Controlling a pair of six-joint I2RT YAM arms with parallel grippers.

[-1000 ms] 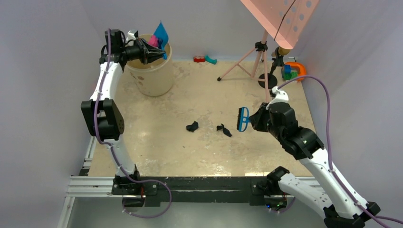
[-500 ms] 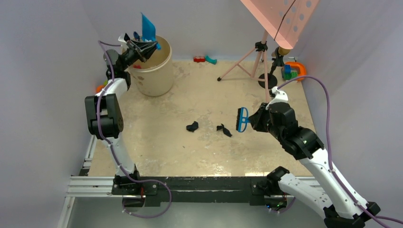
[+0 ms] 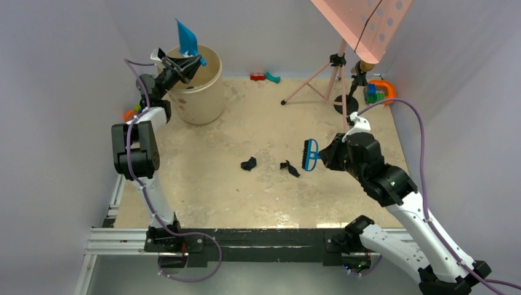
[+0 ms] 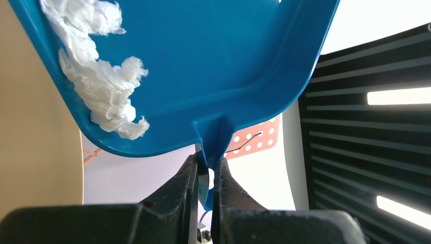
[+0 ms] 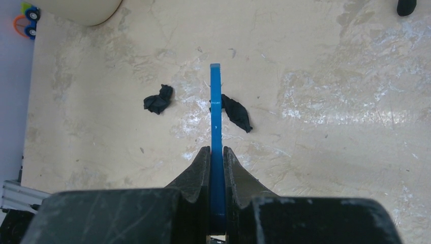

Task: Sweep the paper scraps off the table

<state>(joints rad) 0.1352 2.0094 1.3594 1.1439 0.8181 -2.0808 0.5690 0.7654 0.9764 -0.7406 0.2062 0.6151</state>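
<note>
My left gripper [image 3: 183, 66] is shut on the handle of the blue dustpan [image 3: 187, 38], which it holds tipped steeply above the beige bucket [image 3: 206, 98] at the back left. In the left wrist view, white paper scraps [image 4: 101, 86] cling inside the dustpan [image 4: 213, 61], and the gripper [image 4: 208, 165] pinches its handle. Two black paper scraps [image 3: 249, 164] [image 3: 289, 168] lie mid-table [image 3: 246, 123]. My right gripper [image 3: 325, 155] is shut on the blue brush [image 3: 312, 154], just right of the nearer scrap. The right wrist view shows the brush [image 5: 216, 112] between the scraps [image 5: 158, 100] [image 5: 237, 113].
A pink tripod stand [image 3: 335, 80] with a perforated pink panel [image 3: 368, 24] rises at the back right. Small toys lie along the back wall [image 3: 264, 77], in the right corner [image 3: 378, 91] and left of the bucket [image 3: 131, 112]. A metal rail frame [image 3: 246, 236] edges the front.
The left arm drew back to the left and lifted the dustpan higher and steeper over the bucket; the pink scrap in it no longer shows. The brush edged slightly left.
</note>
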